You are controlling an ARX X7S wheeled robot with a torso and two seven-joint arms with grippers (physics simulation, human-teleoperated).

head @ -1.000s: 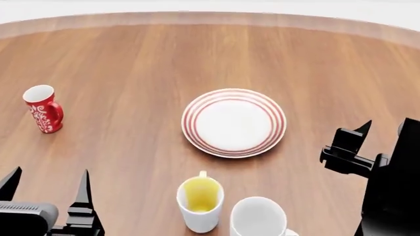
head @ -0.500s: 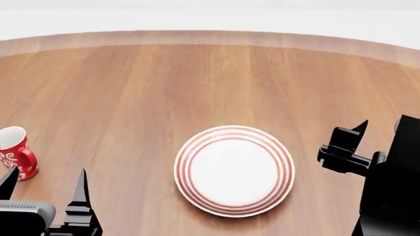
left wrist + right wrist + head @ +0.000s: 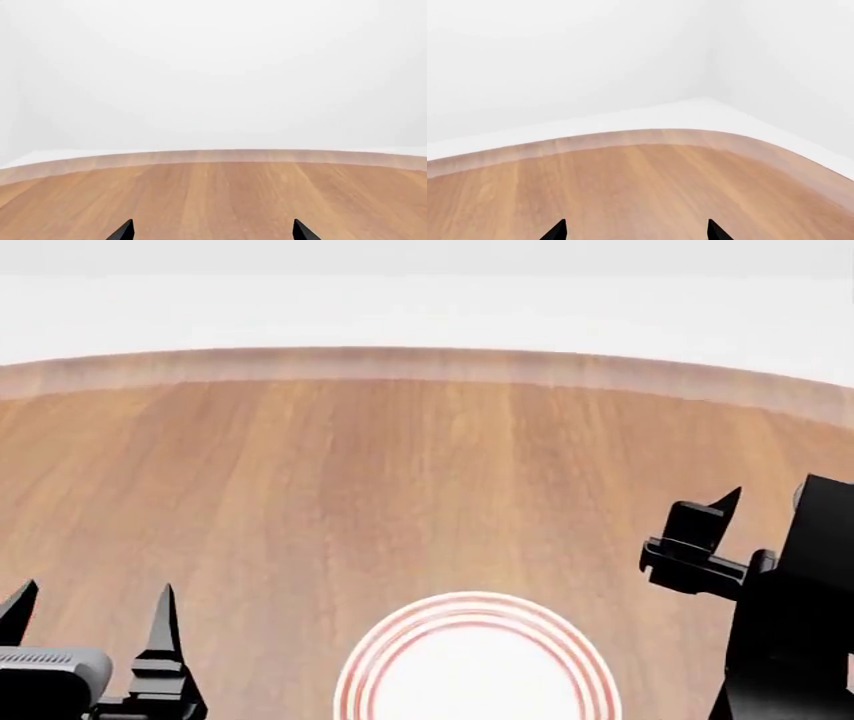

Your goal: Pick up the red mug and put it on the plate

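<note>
Red mug out of every view. Plate point(image 3: 474, 665) half cut off at the head view's lower edge. Left gripper point(image 3: 91, 615) spread, empty; right gripper point(image 3: 694, 535) probably parted too. Risk: reaching blind, toppling the unseen mug.

white red-ringed plate point(image 3: 477, 680), brown woodgrain table point(image 3: 400, 490).

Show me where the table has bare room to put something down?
The table is bare wood from its far curved edge down to the plate, and along both sides of the plate. Nearest the robot is busier: the left gripper is left of the plate, the right gripper right of it. No mugs are in view.
</note>
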